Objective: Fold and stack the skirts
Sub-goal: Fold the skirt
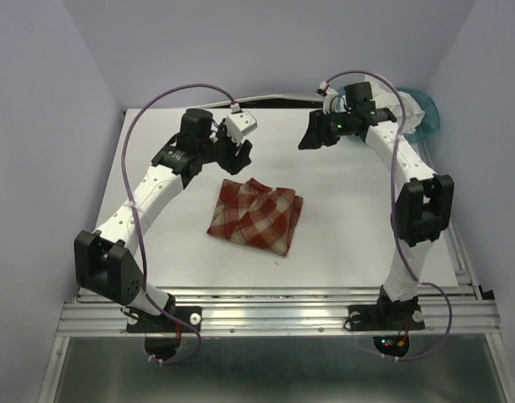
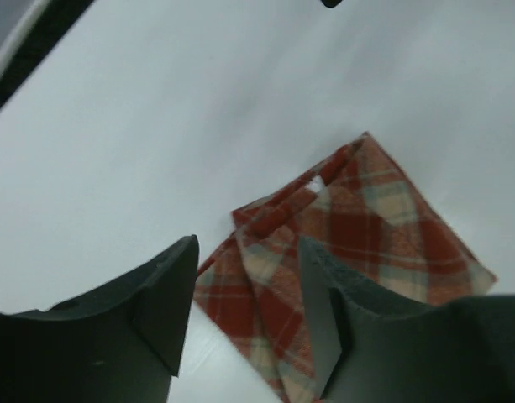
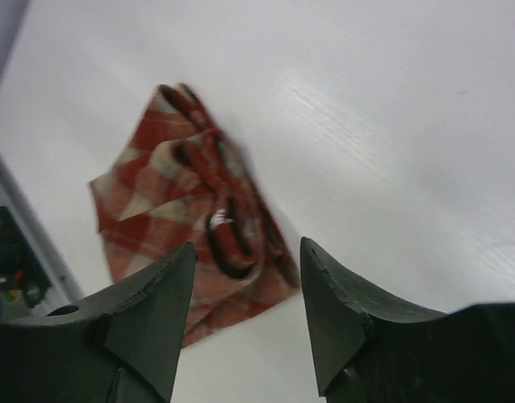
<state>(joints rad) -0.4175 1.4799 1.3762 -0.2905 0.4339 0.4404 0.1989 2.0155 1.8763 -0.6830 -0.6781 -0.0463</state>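
1. The white bench (image 1: 358,227) fills the middle of the top view, from the metal rails at the bottom to the back wall at the top.
2. The left arm (image 1: 148,197) rises from the lower left and reaches toward the upper middle. The right arm (image 1: 412,180) rises from the lower right, runs up the right side and bends back toward the upper middle.
3. The plaid skirt (image 1: 257,216) lies at the centre of the top view, folded into a rough, slightly tilted square, flat on the bench and touched by neither gripper. In the left wrist view it sits in the lower right (image 2: 349,243), and in the right wrist view in the left half (image 3: 181,193), with a dark looped band showing on its top.
4. A teal basket (image 1: 431,117) shows in the upper right corner of the top view, partly hidden behind the right arm.
5. The left gripper (image 1: 238,154) is just above and left of the skirt's upper corner. Its jaws stand apart with nothing clamped (image 2: 247,248).
6. The right gripper (image 1: 309,138) is up and to the right of the skirt, well apart from it, its jaws also spread and holding nothing (image 3: 248,248).
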